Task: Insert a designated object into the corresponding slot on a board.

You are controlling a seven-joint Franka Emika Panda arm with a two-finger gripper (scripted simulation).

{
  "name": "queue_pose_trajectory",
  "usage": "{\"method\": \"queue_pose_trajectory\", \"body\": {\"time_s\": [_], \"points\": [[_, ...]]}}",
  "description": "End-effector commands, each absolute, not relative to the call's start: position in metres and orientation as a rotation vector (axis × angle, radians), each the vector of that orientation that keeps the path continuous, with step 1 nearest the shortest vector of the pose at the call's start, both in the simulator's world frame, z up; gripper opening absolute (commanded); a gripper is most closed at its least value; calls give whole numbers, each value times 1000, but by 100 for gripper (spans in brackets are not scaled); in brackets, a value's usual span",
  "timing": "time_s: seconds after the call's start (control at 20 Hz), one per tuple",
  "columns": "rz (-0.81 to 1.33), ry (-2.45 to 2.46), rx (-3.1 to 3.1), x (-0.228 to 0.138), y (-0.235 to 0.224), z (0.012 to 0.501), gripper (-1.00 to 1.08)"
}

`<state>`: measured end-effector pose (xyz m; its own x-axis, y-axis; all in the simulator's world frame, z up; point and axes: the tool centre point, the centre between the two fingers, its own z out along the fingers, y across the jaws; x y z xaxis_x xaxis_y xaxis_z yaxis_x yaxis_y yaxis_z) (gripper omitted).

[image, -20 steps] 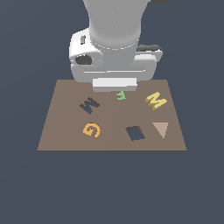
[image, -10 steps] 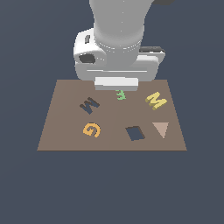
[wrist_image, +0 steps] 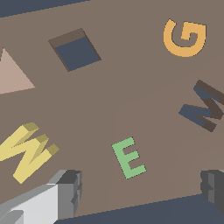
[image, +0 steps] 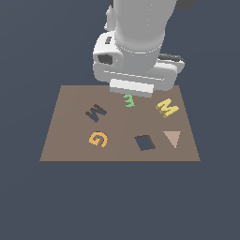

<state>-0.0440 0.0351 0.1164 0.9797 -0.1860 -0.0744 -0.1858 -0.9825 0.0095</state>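
Note:
The yellow M block (image: pixel 167 108) lies on the brown board (image: pixel 65 140) at the exterior view's right; it also shows in the wrist view (wrist_image: pixel 26 151). The dark M-shaped slot (image: pixel 95 113) is at the board's left, also in the wrist view (wrist_image: pixel 202 106). My gripper (wrist_image: pixel 142 190) hangs above the board's far edge near the green E (image: pixel 128 100), open and empty, its fingers (wrist_image: pixel 70 188) apart on either side of the E (wrist_image: pixel 128 157). In the exterior view the arm's body hides the fingers.
An orange G (image: pixel 98 138), a dark square cutout (image: pixel 144 142) and a tan triangle (image: pixel 173 138) are on the board's near half. They show in the wrist view too: G (wrist_image: pixel 184 38), square cutout (wrist_image: pixel 75 49), triangle (wrist_image: pixel 12 75).
The arm has shifted toward the exterior view's right, nearer the yellow M. Nothing on the board has moved.

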Motion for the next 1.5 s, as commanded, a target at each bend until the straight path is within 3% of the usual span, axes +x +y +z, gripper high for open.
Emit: {"method": "queue_pose_trajectory", "body": {"time_s": [0.0, 0.6, 1.45], "points": [[-111, -382, 3114, -48, 44, 112, 100], [-64, -909, 3006, -57, 100, 86, 100], [-10, -1449, 2788, -40, 160, 56, 100]]}}
